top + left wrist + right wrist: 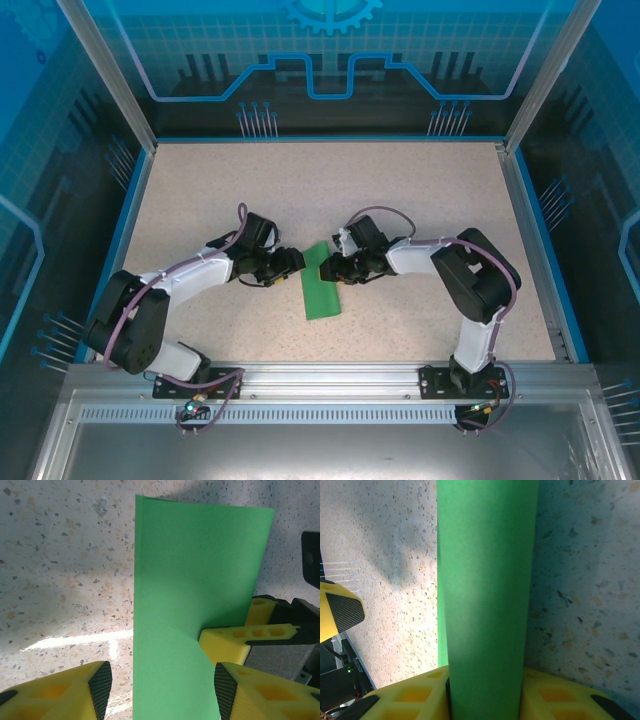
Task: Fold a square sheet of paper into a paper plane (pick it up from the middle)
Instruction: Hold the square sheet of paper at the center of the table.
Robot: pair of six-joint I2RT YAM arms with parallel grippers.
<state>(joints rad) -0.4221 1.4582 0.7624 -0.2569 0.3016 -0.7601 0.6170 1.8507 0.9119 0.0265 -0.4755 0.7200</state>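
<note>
- Where it lies flat near the middle of the table (200, 190), one sheet of paper (321, 287) is counted: thin, bright green, matte and unmarked, folded into a long narrow rectangle with straight edges.
- At one corner in the left wrist view, the edge of a second layer shows just inside the top layer.
- Two arms are counted, each with white and black links and a looped cable, and each carries one two-finger gripper.
- Four fingers are counted in total. Each is a yellow moulded block with square hollow cells, and the left gripper's two carry a black textured pad.
- Left gripper (162, 690): released. Its two fingers (60, 695) stand apart on either side of the strip, and bare table shows between one pad and the paper's edge.
- Right gripper (485, 695): grasping the sheet of paper. The strip runs between its two fingers and meets the yellow blocks on both sides.
- In the top view the two grippers face each other across the strip, the left one just beside its edge and the right one on it.
- Table surface: one flat slab, pale beige with dark speckles, stone-like, bordered by a blue rim.
</note>
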